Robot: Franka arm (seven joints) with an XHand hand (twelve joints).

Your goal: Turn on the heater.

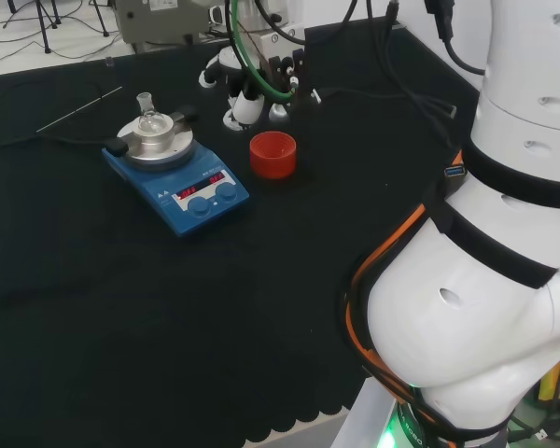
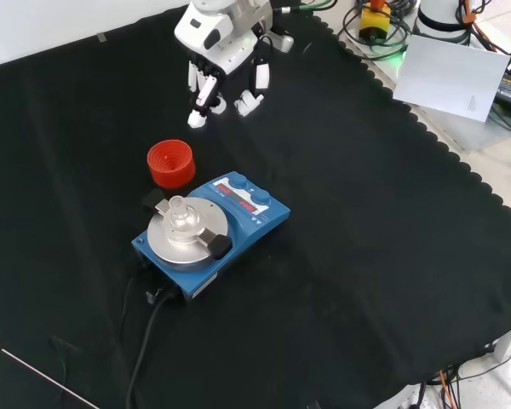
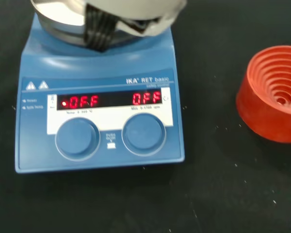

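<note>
The heater (image 1: 182, 187) is a blue hotplate with a round metal top, two blue knobs and two lit red displays on its front panel (image 3: 102, 136). A small clear round flask (image 1: 151, 121) sits on the plate, seen from above as the flask (image 2: 179, 209) in the front view. The hand (image 2: 221, 60) hovers above the cloth beyond the heater (image 2: 238, 221), fingers relaxed and pointing down, holding nothing. In the head view the hand (image 1: 252, 98) is behind the heater and to its right. The wrist view faces the left knob (image 3: 77, 138) and the right knob (image 3: 144, 132).
A red ribbed ring stand (image 2: 171, 163) stands between hand and heater, close to the heater's side (image 1: 273, 154) (image 3: 274, 92). A thin metal rod (image 1: 79, 109) lies far left. The heater's cable (image 2: 145, 341) trails toward the front edge. The arm's white links (image 1: 504, 233) stand at the right.
</note>
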